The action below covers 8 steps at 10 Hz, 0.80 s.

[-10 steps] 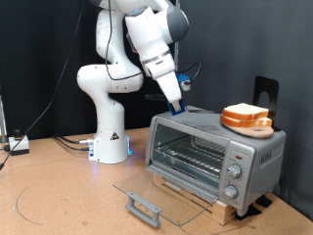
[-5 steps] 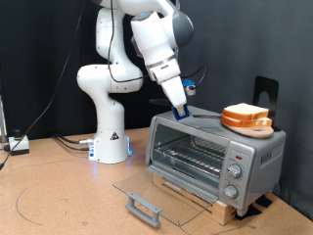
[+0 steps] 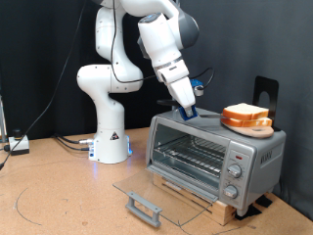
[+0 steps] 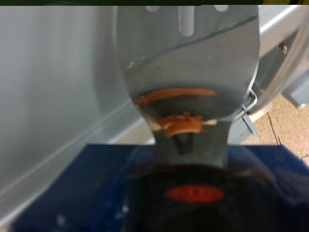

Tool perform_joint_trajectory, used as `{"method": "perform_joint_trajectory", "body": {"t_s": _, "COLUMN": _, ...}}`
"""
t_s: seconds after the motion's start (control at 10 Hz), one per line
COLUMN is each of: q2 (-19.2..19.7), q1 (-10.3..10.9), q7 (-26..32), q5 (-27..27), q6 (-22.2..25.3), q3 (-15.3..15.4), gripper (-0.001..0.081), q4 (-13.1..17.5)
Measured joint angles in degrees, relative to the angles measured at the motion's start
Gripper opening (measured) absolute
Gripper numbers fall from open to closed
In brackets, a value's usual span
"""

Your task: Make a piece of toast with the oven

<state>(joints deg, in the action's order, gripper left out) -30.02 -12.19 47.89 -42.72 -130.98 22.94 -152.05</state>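
step: sliding spatula (image 4: 188, 68) toward toast (image 3: 246, 116) atop oven (image 3: 215, 155) | my end effector (image 3: 187, 111) pinching spatula handle | tip: keep blade flat, go slow

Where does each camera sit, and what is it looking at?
Exterior view: stands off the arm, facing the open front of the oven. It shows the whole arm, with the gripper over the oven's top near the toast on its plate.
Wrist view: sits on the hand, looking along a shiny metal blade at a silver surface. The blue fingers show at the bottom.
Both views: the oven's silver top.
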Motion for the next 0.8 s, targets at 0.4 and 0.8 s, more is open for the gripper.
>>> {"method": "perform_joint_trajectory", "body": {"t_s": 0.4, "q2": 0.02, "q1": 0.78, "q7": -0.10, "q5": -2.54, "q6": -2.12, "q3": 2.71, "gripper": 0.0395, "q4": 0.01}}
{"method": "perform_joint_trajectory", "body": {"t_s": 0.8, "q2": 0.15, "q1": 0.98, "q7": -2.95, "q5": -4.44, "q6": -5.01, "q3": 6.72, "gripper": 0.0395, "q4": 0.18}}
